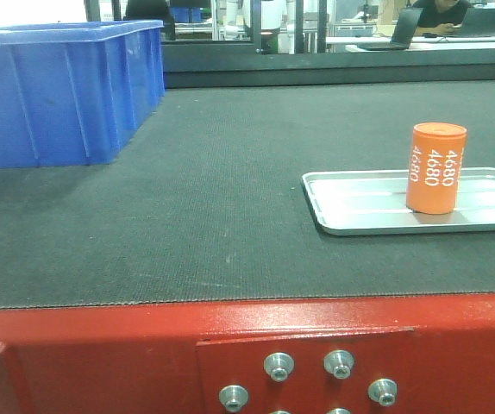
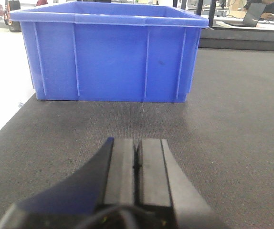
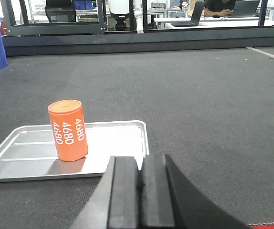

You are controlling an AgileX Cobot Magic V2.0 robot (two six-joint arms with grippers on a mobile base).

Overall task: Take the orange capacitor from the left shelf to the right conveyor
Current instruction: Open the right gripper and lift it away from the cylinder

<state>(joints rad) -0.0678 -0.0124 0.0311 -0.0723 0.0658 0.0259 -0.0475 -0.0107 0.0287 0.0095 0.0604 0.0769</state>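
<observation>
The orange capacitor [image 1: 436,168] [image 3: 68,130] stands upright in a shallow silver tray [image 1: 360,207] [image 3: 22,152] on the right conveyor's dark grey belt [image 1: 213,190] [image 3: 213,109], which has a red frame [image 1: 101,354]. My right gripper [image 3: 140,164] is shut and empty, low over the belt at the tray's near right corner, right of the capacitor and apart from it. In the left wrist view my left gripper [image 2: 137,148] is shut with nothing in it, above the belt [image 2: 232,133] facing the blue bin. The left shelf is out of view.
A large blue plastic bin [image 1: 58,90] [image 2: 110,52] stands on the belt's far left. Silver bolts [image 1: 279,366] stud the red frame. Beyond the belt are a dark rail [image 3: 127,45] and desks with laptops and one person.
</observation>
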